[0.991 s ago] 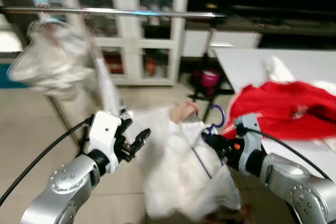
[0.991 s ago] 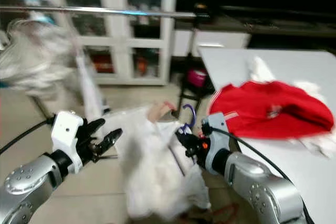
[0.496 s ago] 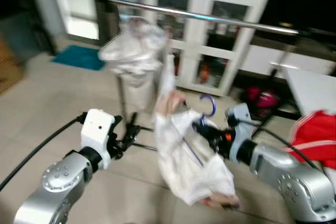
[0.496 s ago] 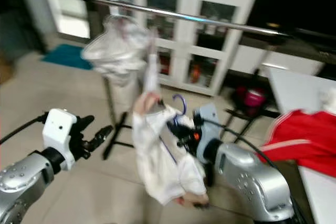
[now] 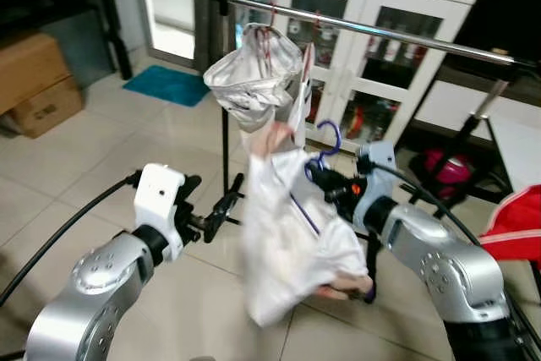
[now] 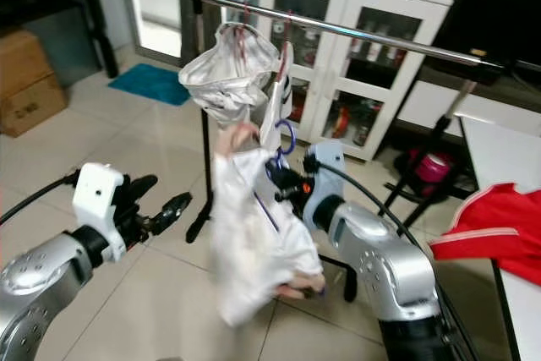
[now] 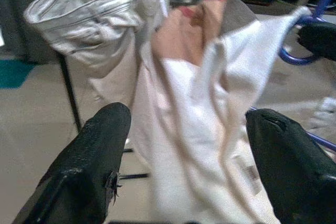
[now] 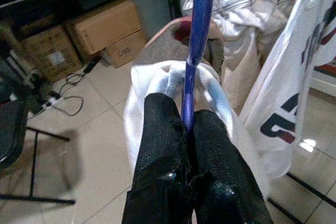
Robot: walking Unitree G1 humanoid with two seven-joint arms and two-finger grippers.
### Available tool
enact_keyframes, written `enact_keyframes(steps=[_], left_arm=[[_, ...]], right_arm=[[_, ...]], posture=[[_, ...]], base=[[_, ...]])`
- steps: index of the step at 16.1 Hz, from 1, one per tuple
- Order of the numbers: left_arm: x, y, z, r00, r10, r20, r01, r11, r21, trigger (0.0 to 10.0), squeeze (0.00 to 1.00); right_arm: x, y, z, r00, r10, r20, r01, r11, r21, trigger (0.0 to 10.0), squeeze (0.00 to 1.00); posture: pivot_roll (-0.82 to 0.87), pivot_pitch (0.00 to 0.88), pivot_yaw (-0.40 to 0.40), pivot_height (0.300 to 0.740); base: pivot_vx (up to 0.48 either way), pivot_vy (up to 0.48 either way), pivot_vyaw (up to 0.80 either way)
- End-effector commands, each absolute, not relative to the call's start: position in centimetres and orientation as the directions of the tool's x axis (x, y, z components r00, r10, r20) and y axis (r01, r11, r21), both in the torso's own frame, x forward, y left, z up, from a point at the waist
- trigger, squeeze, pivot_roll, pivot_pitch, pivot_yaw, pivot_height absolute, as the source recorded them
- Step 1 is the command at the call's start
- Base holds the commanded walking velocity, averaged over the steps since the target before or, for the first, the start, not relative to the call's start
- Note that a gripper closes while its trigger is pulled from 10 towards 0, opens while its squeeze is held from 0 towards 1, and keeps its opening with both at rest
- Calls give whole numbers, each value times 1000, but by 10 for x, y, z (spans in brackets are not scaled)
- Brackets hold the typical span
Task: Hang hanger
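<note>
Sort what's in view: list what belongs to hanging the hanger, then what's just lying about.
Job:
right gripper, shut on blue hanger
white garment on that hanger
clothes rail

Lying about:
red garment
cardboard boxes
teal mat
white cabinet

A blue hanger draped with a white garment hangs tilted below the metal rail.

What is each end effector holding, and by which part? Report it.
The right end effector is shut on the blue hanger, at its neck. The left end effector is open, holding nothing.
</note>
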State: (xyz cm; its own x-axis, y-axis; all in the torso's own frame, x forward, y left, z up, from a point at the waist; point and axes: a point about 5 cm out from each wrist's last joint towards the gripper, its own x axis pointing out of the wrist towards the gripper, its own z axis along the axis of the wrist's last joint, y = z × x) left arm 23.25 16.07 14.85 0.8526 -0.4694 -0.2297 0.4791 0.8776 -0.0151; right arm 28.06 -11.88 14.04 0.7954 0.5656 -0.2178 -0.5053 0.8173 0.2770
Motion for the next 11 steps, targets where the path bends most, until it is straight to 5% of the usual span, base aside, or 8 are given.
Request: enact_keyframes(steps=[1,3,5,6,7,8,11], left_arm=[[239,152,147,821,-518,-240,535,845,5,10000,1000],[246,148,145,797,-545,-261,575,817,49,10000,1000],[259,144,139,772,-575,-270,619,777,115,10000,0],[260,143,139,771,-577,-270,622,774,119,10000,0],[267,141,140,776,-576,-257,619,775,130,4431,0],[272,138,139,780,-575,-248,616,777,134,0,0],[281,131,131,765,-608,-212,636,764,107,0,0]], right_arm=[[288,-117,147,810,558,-182,-503,820,274,10000,0],[292,-112,152,806,574,-147,-516,802,301,10000,0],[293,-107,160,793,601,-104,-540,771,339,10000,0],[292,-107,161,790,605,-99,-544,766,341,10000,0],[291,-107,162,785,613,-89,-551,756,352,10000,0],[291,-108,163,782,619,-74,-555,745,369,10000,0],[287,-107,169,762,646,-36,-581,707,402,10000,0]], posture=[[10,0,-80,740],[3,0,-79,740],[-9,0,-84,740],[-11,0,-84,740],[-17,0,-84,740],[-25,0,-82,740],[-42,0,-78,740]], base=[[0,0,0],[0,0,0],[0,0,0],[0,0,0],[0,0,0],[0,0,0],[0,0,0]])
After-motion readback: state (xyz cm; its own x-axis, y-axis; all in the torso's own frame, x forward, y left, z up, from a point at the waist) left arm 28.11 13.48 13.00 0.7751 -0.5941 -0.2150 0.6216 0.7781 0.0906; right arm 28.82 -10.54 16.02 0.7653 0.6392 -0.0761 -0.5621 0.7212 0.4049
